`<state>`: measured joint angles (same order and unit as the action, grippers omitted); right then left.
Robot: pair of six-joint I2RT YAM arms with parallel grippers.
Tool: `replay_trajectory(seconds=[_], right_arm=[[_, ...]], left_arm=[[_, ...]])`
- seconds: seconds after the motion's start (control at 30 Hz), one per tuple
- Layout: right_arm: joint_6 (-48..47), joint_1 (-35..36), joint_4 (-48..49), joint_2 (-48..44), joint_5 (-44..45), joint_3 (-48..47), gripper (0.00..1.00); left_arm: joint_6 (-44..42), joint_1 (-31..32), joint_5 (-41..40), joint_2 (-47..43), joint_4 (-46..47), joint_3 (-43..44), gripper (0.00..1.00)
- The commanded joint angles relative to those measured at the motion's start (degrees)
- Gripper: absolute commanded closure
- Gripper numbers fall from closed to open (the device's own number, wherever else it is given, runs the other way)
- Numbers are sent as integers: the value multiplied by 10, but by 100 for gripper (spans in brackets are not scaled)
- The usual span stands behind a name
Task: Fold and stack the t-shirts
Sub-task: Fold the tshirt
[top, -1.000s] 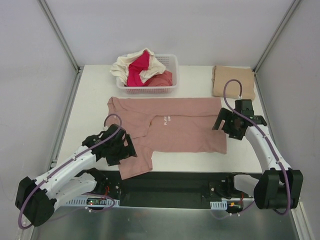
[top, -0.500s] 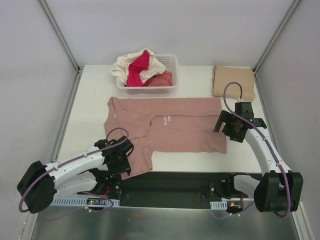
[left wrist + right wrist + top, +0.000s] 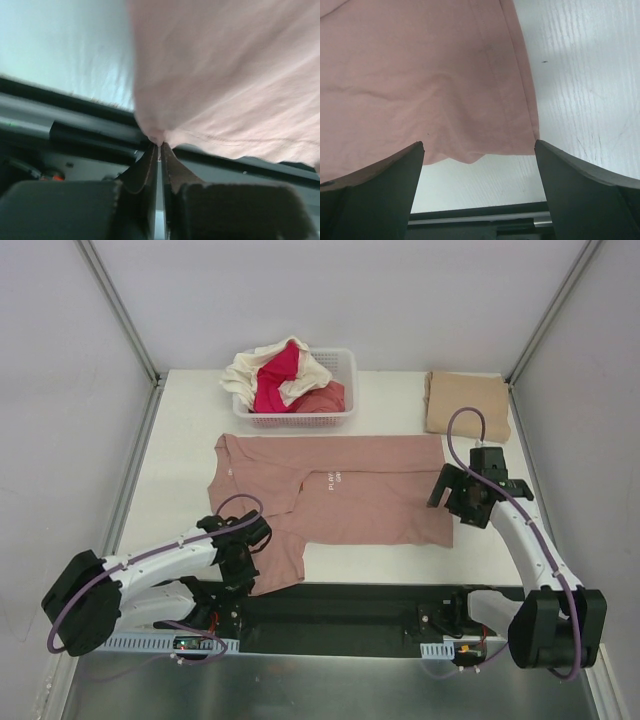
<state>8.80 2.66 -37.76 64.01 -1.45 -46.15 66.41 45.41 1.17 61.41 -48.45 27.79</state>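
A dusty-pink t-shirt (image 3: 340, 490) lies partly folded on the white table, its small chest print facing up. My left gripper (image 3: 242, 578) is at the sleeve corner nearest the table's front edge. In the left wrist view the left gripper (image 3: 160, 146) is shut, pinching the corner of the pink fabric (image 3: 225, 75). My right gripper (image 3: 455, 505) hovers open over the shirt's near right corner; its wide-apart jaws (image 3: 479, 150) frame the hem (image 3: 420, 75) without touching it. A tan t-shirt (image 3: 467, 405) lies folded at the back right.
A white lattice basket (image 3: 345, 390) at the back holds cream (image 3: 250, 370), magenta (image 3: 275, 380) and coral (image 3: 325, 398) t-shirts in a heap. Bare tabletop (image 3: 180, 440) lies left of the pink shirt. A black rail runs along the table's front edge (image 3: 340, 600).
My left gripper dropped toward the near sleeve corner and closed on it. The right gripper shifted slightly and stayed open.
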Motion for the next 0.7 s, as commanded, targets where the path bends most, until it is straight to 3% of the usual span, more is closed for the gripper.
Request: replay_trajectory(seconds=[0.0, 0.2, 0.43, 0.67], right_arm=[[8, -3, -28, -34, 32, 7, 3], [4, -4, -63, -59, 41, 8, 3], [93, -12, -154, -105, 39, 55, 3], [155, -55, -110, -162, 30, 126, 4]], left_arm=[[-7, 6, -6, 21, 48, 2, 100], [-18, 6, -4, 11, 48, 9, 100], [-16, 6, 3, -66, 49, 3, 100], [-22, 6, -8, -140, 48, 2, 100]])
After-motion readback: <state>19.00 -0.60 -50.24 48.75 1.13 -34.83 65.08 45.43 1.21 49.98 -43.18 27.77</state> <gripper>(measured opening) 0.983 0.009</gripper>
